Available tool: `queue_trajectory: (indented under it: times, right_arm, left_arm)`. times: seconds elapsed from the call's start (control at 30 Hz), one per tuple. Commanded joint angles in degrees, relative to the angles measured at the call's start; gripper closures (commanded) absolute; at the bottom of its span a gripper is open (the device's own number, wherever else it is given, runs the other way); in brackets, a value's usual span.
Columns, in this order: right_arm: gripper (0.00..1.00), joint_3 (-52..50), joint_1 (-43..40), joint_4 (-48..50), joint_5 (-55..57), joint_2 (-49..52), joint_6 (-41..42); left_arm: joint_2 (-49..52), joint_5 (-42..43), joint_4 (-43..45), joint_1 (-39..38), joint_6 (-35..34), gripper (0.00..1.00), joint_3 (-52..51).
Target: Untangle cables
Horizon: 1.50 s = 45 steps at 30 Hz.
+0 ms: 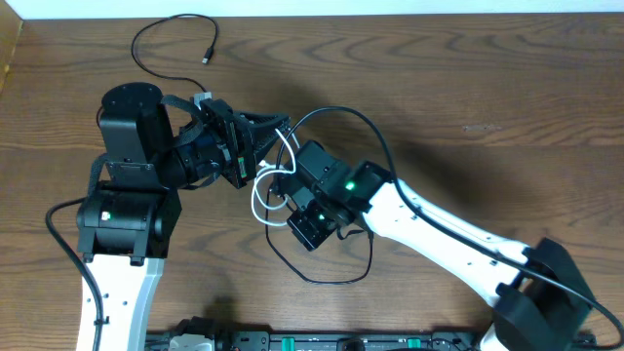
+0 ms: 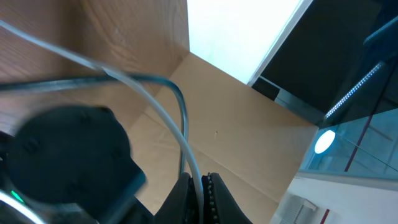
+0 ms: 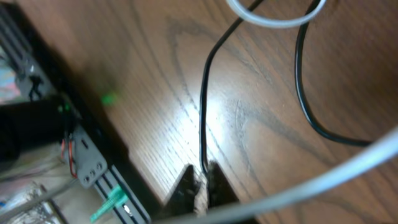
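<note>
Left gripper [image 2: 200, 190] clamps what looks like the white cable [image 1: 254, 200], right gripper [image 3: 202, 180] pinches a black cable [image 3: 203, 106]: best to draw them apart slowly.

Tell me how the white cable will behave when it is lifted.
Probably floppy: the white cable lies in loose curls. It is likely light, being so thin. Lifting it may well tug the black cable that crosses it.

table [image 1: 468, 107]: brown wood | near edge: black rail [image 1: 341, 341] | beyond: tan panel [image 2: 249, 143], likely cardboard
</note>
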Motion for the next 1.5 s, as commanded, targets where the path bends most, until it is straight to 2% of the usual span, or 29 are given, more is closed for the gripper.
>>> queue_trajectory:
  times: [0.0, 0.2, 0.3, 0.43, 0.53, 0.7, 0.83, 1.0, 1.2, 1.47]
  right_arm:
    - [0.99, -0.20, 0.11, 0.04, -0.15, 1.95, -0.39]
    - [0.99, -0.22, -0.04, -1.14, 2.58, 3.28, 1.57]
    - [0.99, -0.22, -0.11, -2.21, 4.79, 3.67, 1.92]
    - [0.99, -0.20, -1.07, -2.82, 6.10, 3.69, 7.76]
    - [0.99, -0.17, -3.13, -2.93, 5.90, 2.60, 12.26]
    - [0.99, -0.17, -9.60, -4.74, 5.38, -3.56, 16.52]
    - [0.99, -0.17, -15.34, -4.35, 1.16, -10.67, 16.83]
    - [0.98, -0.17, -20.59, -2.16, -0.26, -18.23, 24.28]
    - [0.99, -0.20, -17.40, 0.61, -0.98, -17.40, 24.55]
    - [0.98, -0.20, -9.68, 9.18, -1.75, -10.40, 28.02]
  left_arm:
    - [-0.66, 1.14, 0.28, 0.76, -0.57, 0.92, 1.29]
    - [-0.74, 6.56, 0.42, 5.07, -4.79, 0.93, 1.29]
    - [-0.74, 10.03, 1.16, 7.91, -4.81, 0.93, 1.29]
    - [-0.74, 14.25, 1.14, 10.40, -4.76, 0.93, 1.29]
    - [-0.72, 14.43, 1.09, 11.37, -3.67, 0.93, 1.29]
    - [-0.72, 14.40, 1.09, 11.56, -2.99, 0.93, 1.29]
    - [-0.59, 14.36, 1.05, 11.54, -1.29, 0.93, 1.27]
    - [-0.57, 13.94, -0.66, 11.54, 0.24, 0.93, 1.16]
    - [-0.57, 14.93, -0.63, 11.50, 0.24, 0.93, 1.16]
    - [-0.57, 14.93, -0.66, 11.50, 0.46, 0.92, 1.16]
